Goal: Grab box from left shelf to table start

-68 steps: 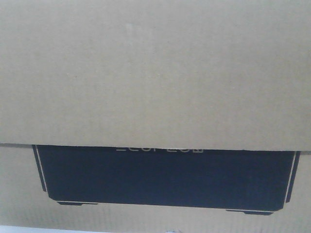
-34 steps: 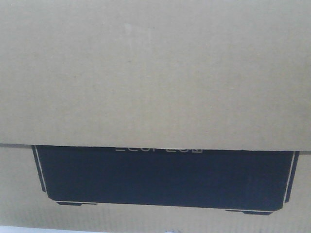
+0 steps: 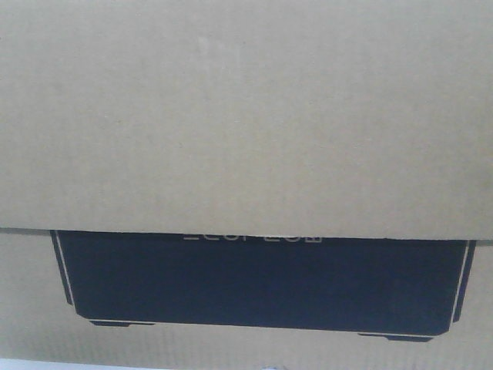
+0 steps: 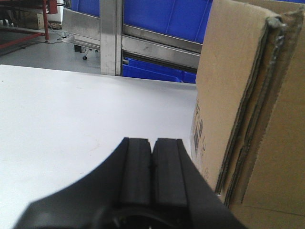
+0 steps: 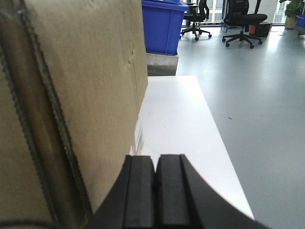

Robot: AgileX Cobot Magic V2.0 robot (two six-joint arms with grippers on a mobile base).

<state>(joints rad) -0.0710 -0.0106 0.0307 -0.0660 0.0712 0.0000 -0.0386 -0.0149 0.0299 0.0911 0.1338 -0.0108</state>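
Box: I see a large tan corrugated cardboard box (image 3: 246, 116) filling the front camera, with a wide black printed rectangular panel (image 3: 262, 281) low on its face, thin pale outline, faint pale lettering along the panel's top edge.
Left hand: my left hand (image 4: 152, 160) has its two black pads pressed together with nothing between them; the box (image 4: 248, 105) stands upright just to its right, layered edge facing the camera.
Right hand: my right hand (image 5: 155, 169) is closed the same way, pads meeting on nothing; the box (image 5: 81, 90) rises just to its left.
Contact: the hands' outer sides may touch the box, but I cannot tell from these angles.
Surface: the flat white surface (image 4: 71, 133) stretches ahead of both hands.
Beyond: blue plastic bins (image 4: 162, 16) in a metal frame lie past the left hand.
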